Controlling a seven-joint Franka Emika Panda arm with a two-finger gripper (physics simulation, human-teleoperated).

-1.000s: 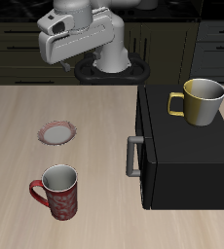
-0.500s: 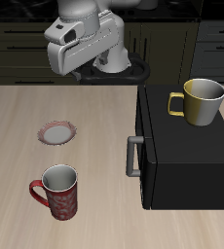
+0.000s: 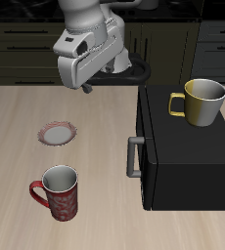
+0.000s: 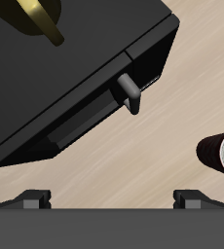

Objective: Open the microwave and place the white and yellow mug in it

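The arm hangs high over the back of the desk (image 3: 95, 146), jaws open and empty. The white and yellow mug (image 3: 202, 101) sits on the closed microwave (image 3: 188, 146).

Pale wood-grain table (image 3: 95, 176), matt. The microwave (image 3: 188, 161) looks matt black; the white and yellow mug (image 3: 201, 102) has a glossy ceramic-like shine.

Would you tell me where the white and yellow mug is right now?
In the exterior view, the white and yellow mug stands upright on top of the microwave, near its back edge, away from the gripper.
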